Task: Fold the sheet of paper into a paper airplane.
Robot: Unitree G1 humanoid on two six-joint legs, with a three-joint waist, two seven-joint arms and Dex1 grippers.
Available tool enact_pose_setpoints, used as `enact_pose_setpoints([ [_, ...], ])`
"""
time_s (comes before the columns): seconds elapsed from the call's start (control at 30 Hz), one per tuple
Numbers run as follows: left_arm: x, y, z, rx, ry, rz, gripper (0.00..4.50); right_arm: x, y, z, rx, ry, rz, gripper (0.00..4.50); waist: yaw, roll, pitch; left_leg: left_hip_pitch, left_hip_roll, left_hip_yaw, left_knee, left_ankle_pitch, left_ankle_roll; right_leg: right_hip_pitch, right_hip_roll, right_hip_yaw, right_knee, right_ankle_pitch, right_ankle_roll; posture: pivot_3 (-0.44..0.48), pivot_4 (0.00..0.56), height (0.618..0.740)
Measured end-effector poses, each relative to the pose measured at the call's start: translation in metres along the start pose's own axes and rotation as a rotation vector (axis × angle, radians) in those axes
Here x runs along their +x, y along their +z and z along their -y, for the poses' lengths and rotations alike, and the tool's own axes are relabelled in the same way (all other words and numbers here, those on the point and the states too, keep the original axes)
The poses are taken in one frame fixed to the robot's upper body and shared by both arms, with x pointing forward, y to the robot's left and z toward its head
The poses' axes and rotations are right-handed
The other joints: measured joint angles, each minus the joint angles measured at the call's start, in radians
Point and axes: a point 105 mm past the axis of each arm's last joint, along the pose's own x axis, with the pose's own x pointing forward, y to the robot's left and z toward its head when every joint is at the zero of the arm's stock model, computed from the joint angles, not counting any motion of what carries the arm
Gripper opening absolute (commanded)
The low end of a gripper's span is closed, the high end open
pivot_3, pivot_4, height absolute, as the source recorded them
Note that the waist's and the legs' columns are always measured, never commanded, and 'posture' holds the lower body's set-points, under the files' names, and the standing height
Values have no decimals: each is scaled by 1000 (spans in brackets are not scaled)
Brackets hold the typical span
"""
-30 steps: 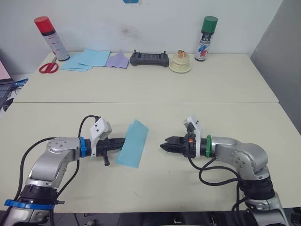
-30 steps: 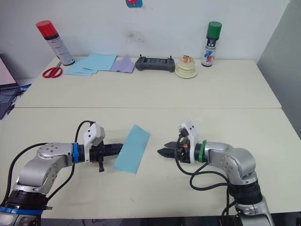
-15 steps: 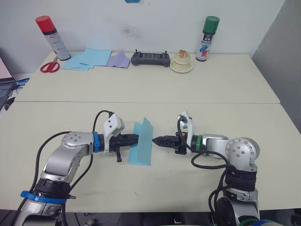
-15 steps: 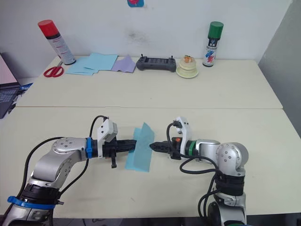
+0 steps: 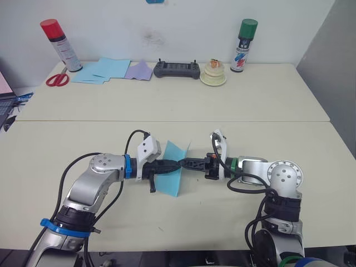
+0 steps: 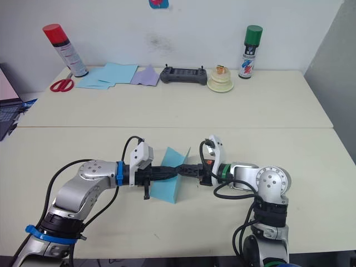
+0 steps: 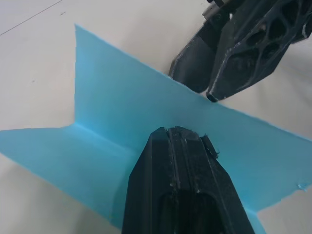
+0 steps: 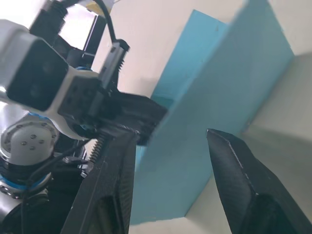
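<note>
Working over the table (image 5: pixel 311 144), we have the sheet of paper (image 5: pixel 170 179) lying near its front middle, 1 half flat and the other raised along a single crease. Our left tool (image 5: pixel 173 164), fingers closed together and gripping nothing, presses into that crease. Our right tool (image 5: pixel 183 163) is parted, its fingers straddling the raised flap's top edge. Only 1 fold shows; nose and wings remain.

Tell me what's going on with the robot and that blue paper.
The robot is folding the sheet of paper on the table. One flap stands up along a crease while the rest lies flat. The left gripper, fingers together, presses at the crease; the right gripper, fingers apart, meets the raised flap from the other side.
</note>
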Motion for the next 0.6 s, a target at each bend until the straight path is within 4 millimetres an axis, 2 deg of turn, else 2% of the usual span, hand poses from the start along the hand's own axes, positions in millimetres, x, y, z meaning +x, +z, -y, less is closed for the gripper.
enact_pose_setpoints([
  [0.2,4,2,1,4,-7,7,104,0,2,3,58,-2,14,2340,0,0,0,0,0,0,0,0,0,0,0,0,0,0,0,0,150,740],
  [0.6,6,2,1,1,-2,12,104,-11,-4,18,37,-93,-45,2340,0,0,0,0,0,1,0,0,0,0,1,1,0,0,0,0,150,740],
])
